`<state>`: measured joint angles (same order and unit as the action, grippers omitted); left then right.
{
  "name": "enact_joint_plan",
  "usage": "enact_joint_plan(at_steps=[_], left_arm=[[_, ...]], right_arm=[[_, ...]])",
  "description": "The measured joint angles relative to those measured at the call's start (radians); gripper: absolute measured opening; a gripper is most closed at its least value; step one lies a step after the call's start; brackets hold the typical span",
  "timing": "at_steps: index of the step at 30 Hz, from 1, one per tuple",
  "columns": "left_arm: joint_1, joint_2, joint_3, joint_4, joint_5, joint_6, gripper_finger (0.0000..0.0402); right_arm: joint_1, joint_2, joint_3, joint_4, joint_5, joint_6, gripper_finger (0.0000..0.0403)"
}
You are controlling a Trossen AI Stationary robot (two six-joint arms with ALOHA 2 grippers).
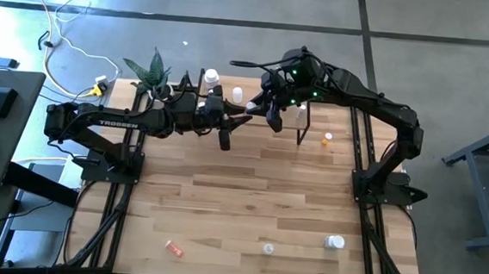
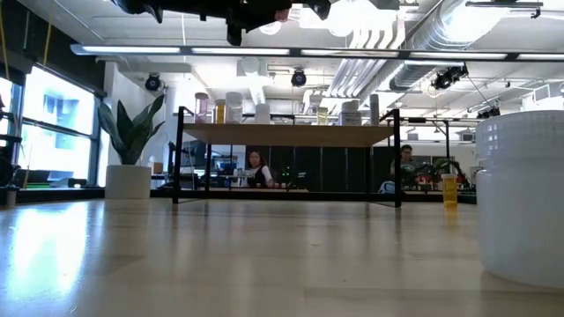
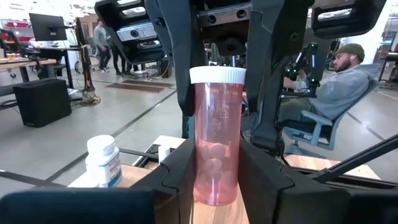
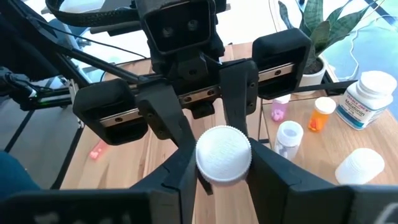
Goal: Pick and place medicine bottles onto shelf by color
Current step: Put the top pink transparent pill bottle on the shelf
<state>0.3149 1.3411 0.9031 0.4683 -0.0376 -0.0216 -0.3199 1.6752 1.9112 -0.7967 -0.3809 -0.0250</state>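
Now both arms raised over the far edge of the desk [image 1: 249, 198], above the shelf [image 2: 286, 135]. Left gripper [image 3: 216, 180] pinching the lower body of an upright, translucent pink bottle [image 3: 216, 143] with a white ribbed cap [image 4: 224, 154]. Right gripper [image 4: 224, 171] closed in on the same bottle from the opposite side, its fingers [image 3: 183, 68] pressed against the upper body just under the cap. Held in the air by both at once, well clear of the shelf board.

On the shelf, seen level across the desk: a row of bottles [image 2: 233, 107], pink, white and clear, standing upright along the board. From the right wrist: a white labelled bottle [image 4: 367, 99], a small orange bottle [image 4: 322, 114], a clear vial [image 4: 289, 140] with a white cap and a tiny pink bottle [image 4: 278, 111] standing close together.

Beside the shelf's right end, an orange-yellow bottle [image 1: 327, 140] upright on the desk.

Along the near edge of the desk, well apart: an orange-pink bottle [image 1: 174, 249] lying on its side towards the left, a small white bottle [image 1: 269, 248] near the middle, a white bottle [image 1: 335, 242] towards the right.

At the far left corner, a potted plant [image 1: 150, 70].

Beyond the desk, a seated person [image 3: 339, 81] in a grey hooded top.
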Motion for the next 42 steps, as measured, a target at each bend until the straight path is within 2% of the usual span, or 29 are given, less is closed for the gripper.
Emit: enact_joint_plan(at_steps=[9,14,18,26,31,37,42], left_arm=[[0.003,0.0,0.0,-0.009,0.0,0.06,0.0166],[0.028,-0.02,0.0,-0.09,-0.015,0.06,0.0214],[0.058,-0.057,0.0,-0.159,-0.062,0.06,0.0238],[0.126,-0.108,0.0,-0.218,-0.079,0.06,0.0241],[0.164,-0.118,0.0,-0.238,-0.079,0.06,0.0239],[0.204,-0.118,0.0,-0.251,-0.079,0.06,0.0239],[0.231,-0.118,0.0,-0.269,-0.079,0.06,0.0239]], right_arm=[[0.0,0.0,0.0,-0.001,0.006,0.003,0.0105],[0.0,0.0,0.0,-0.029,0.072,0.028,0.0106],[-0.002,0.0,0.0,-0.031,0.149,0.027,0.0106],[-0.059,0.0,0.0,-0.018,0.283,0.026,0.0106],[-0.119,0.007,-0.001,0.094,0.365,0.02,0.0106],[-0.192,0.059,-0.001,0.228,0.38,0.018,0.0106],[-0.241,0.119,-0.001,0.224,0.38,0.026,0.0106]])
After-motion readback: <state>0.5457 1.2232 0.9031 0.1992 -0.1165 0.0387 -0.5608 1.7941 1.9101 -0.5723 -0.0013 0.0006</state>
